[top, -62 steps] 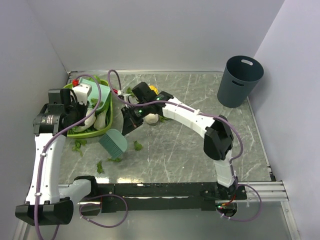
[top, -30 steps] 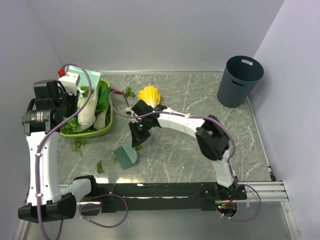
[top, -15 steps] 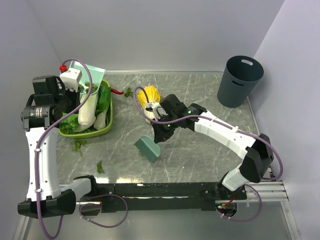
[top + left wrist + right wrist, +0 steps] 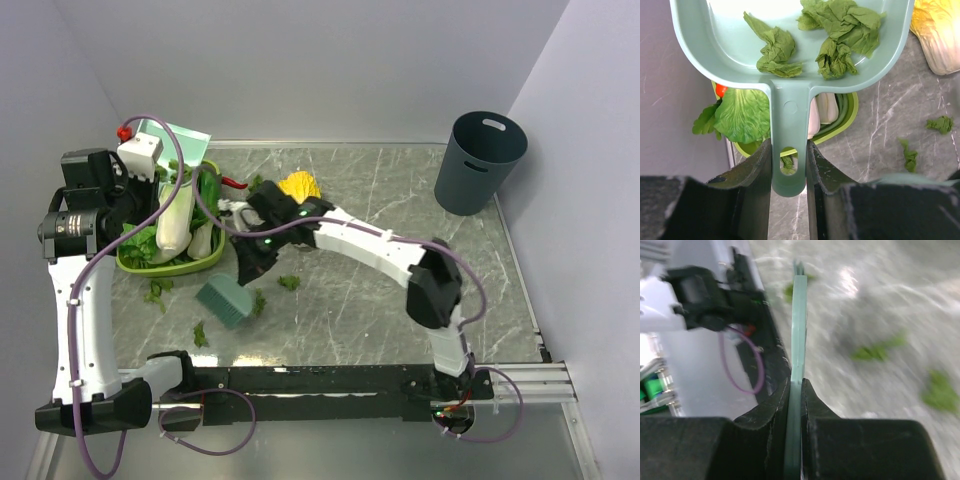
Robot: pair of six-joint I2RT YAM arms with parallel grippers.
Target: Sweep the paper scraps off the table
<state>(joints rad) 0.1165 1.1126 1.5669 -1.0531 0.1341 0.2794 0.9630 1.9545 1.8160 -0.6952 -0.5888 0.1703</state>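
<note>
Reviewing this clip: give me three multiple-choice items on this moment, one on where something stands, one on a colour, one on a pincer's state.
1. Where does the dark grey bin stand?
A. at the far right corner of the table
B. at the near left corner
C. in the middle

2. What colour is the dustpan?
A. red
B. pale teal
C. black

3. How is the left pincer?
A. open and empty
B. out of view
C. shut on the dustpan's handle

Answers:
1 A, the top view shows the bin at the far right, against the wall.
2 B, the left wrist view shows pale teal plastic with green scraps in it.
3 C, the fingers press the handle from both sides.
</note>
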